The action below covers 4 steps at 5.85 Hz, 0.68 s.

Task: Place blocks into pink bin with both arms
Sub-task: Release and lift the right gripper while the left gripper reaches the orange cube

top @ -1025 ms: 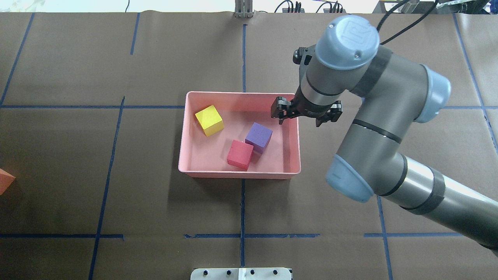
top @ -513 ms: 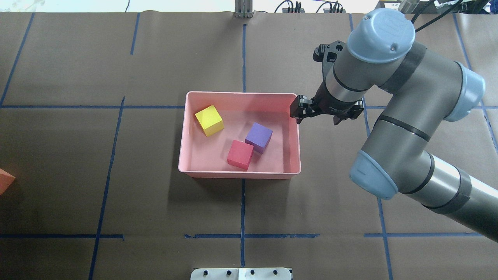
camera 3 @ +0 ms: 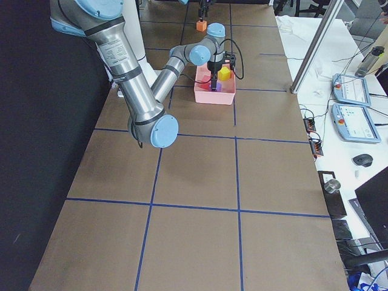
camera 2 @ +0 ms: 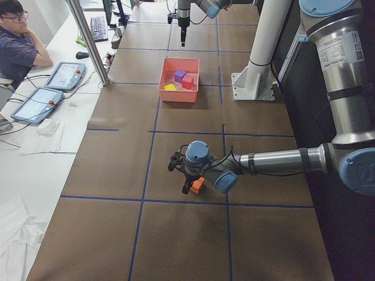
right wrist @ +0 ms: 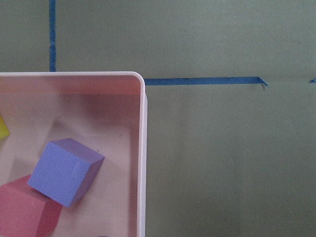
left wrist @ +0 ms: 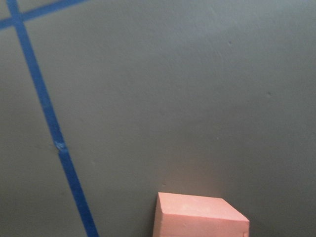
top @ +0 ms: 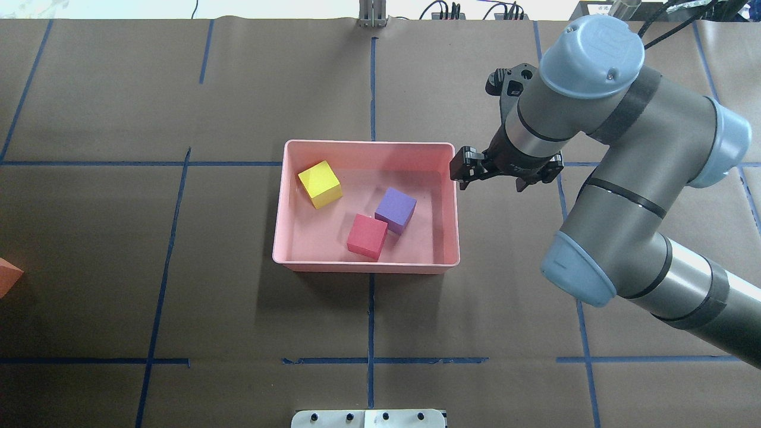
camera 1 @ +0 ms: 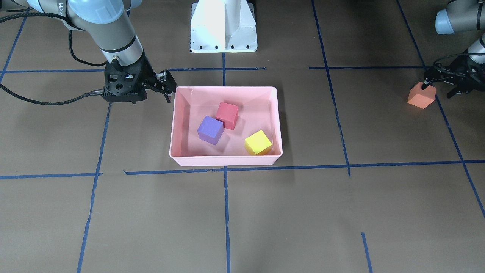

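Pink bin (top: 309,238) holds the yellow block (top: 320,184), purple block (top: 395,209) and red block (top: 367,235). My right jaws hang released outside its two o'clock corner. My left jaws, spread, hover by the orange block (camera 1: 421,96) at nine o'clock, probably to fetch it.

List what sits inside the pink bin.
On the floor of the pink bin lie three blocks: the yellow block, the purple block and the red block, the last two seemingly touching. The orange block is outside it. Floor under each block is hidden.
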Each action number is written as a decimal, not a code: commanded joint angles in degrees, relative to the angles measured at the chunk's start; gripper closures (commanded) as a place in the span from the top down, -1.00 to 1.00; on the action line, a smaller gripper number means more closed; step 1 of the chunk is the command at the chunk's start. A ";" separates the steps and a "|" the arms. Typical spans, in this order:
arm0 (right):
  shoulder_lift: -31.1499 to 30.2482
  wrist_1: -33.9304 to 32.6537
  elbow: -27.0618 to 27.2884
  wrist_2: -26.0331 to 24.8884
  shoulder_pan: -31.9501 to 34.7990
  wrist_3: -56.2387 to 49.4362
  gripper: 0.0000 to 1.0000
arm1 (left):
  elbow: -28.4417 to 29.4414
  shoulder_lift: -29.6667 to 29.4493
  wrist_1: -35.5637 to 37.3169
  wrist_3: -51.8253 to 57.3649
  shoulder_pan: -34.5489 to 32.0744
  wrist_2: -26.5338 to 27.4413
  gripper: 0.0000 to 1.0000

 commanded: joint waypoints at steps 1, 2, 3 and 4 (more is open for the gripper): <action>-0.26 0.00 0.24 -0.05 0.05 0.00 0.99 | 0.38 0.00 0.06 -0.15 3.23 0.01 1.00; -0.61 0.00 0.24 -0.22 0.05 0.00 0.99 | 1.86 0.00 -0.03 -0.07 4.38 0.01 1.00; -0.70 0.00 0.24 -0.23 0.05 0.00 0.99 | 2.31 -0.26 0.06 -0.07 4.91 0.19 1.00; -1.14 0.00 0.24 -0.31 0.05 0.00 0.99 | 2.67 -0.43 0.14 0.20 5.88 0.45 1.00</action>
